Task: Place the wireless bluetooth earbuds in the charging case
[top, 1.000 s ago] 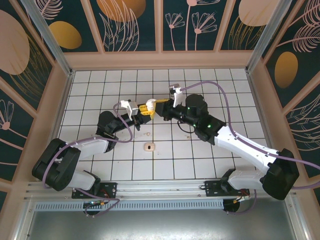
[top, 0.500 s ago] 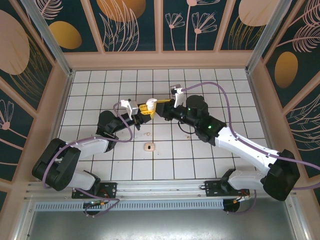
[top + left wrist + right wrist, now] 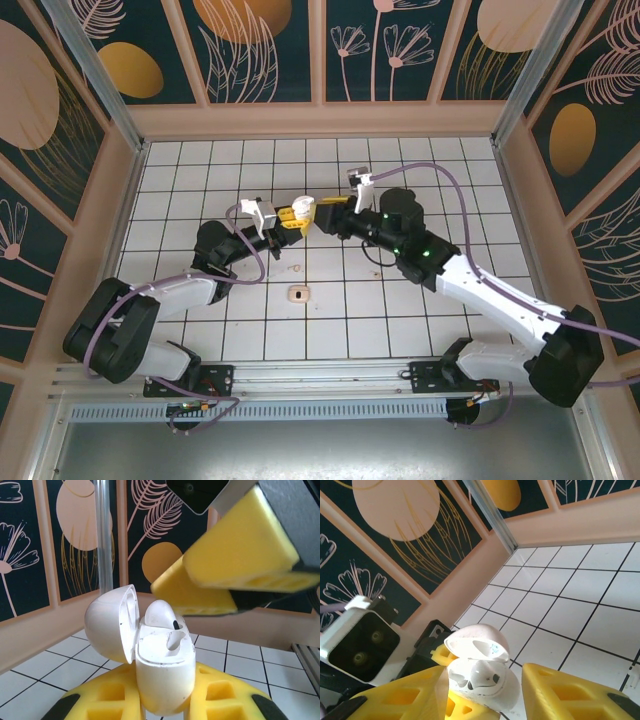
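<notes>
Two grippers meet over tiled surface [image 3: 200, 170] in top view: left gripper [image 3: 287, 218] clenched on white charging case [image 3: 303, 207], right gripper [image 3: 326, 212] just beside it; small pinkish-beige piece [image 3: 297, 294] lies well apart. Left wrist: case upright, lid [image 3: 112, 622] swung open, earbud [image 3: 160, 614] sitting inside. Right wrist: right gripper released, yellow fingers [image 3: 570, 690] flanking case

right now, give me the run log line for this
left gripper: shut on charging case, lid open | right gripper: open by case | earbud: in case
</notes>
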Controlling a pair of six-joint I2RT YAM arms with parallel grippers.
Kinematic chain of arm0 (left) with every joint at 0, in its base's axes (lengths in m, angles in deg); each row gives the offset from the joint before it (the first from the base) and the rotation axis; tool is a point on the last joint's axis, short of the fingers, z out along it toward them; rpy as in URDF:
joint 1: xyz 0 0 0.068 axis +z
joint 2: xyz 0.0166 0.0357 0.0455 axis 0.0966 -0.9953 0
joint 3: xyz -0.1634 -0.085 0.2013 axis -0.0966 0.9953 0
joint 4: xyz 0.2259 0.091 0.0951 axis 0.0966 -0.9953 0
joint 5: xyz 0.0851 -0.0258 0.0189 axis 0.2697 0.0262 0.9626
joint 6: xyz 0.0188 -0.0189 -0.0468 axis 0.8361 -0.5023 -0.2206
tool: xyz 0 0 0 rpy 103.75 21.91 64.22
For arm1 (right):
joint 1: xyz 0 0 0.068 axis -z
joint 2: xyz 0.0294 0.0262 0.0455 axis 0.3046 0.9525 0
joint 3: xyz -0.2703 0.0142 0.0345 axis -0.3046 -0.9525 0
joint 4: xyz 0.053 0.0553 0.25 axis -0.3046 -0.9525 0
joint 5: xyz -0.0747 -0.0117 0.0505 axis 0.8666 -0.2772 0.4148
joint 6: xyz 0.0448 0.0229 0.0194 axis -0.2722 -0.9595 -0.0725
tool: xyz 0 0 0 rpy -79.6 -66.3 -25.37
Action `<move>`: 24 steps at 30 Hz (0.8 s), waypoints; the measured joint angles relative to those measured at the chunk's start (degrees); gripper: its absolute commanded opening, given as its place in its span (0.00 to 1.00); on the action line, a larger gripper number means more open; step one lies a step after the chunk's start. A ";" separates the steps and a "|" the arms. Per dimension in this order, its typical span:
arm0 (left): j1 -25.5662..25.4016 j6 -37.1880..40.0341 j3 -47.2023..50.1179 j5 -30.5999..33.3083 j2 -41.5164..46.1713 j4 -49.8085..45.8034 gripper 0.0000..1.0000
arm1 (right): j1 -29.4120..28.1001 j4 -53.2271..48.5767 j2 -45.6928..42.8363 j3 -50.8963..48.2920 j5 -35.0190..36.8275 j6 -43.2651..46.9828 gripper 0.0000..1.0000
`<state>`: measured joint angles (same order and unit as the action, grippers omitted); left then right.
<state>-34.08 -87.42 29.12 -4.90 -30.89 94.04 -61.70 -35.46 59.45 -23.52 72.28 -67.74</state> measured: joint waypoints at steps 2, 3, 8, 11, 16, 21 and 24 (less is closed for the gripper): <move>0.02 0.57 0.00 0.07 0.48 -1.03 0.12 | 1.18 -1.75 -1.31 0.13 -0.83 -0.39 0.44; 0.00 1.01 0.00 0.26 0.79 -1.60 0.12 | 1.79 -3.32 -1.84 0.52 -1.18 -0.61 0.44; 0.00 3.54 0.02 0.68 2.12 -4.98 0.12 | 4.72 -13.53 -2.19 3.91 -2.38 -1.70 0.43; 0.02 4.83 0.02 0.98 2.60 -7.28 0.12 | 6.71 -21.55 -1.25 5.90 -2.29 -2.32 0.43; 0.02 6.12 0.46 1.99 2.84 -9.55 0.12 | 10.75 -34.60 2.60 7.04 -1.66 -2.97 0.43; 0.02 6.43 0.66 2.23 2.86 -10.69 0.12 | 13.14 -45.00 8.68 8.15 0.13 -2.03 0.42; 0.00 6.62 0.68 2.43 2.95 -11.37 0.12 | 14.51 -48.54 12.63 8.15 1.01 -1.64 0.43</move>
<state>-34.08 -80.80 29.80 -2.48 -27.94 82.67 -47.19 -84.01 72.08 -15.37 73.29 -69.38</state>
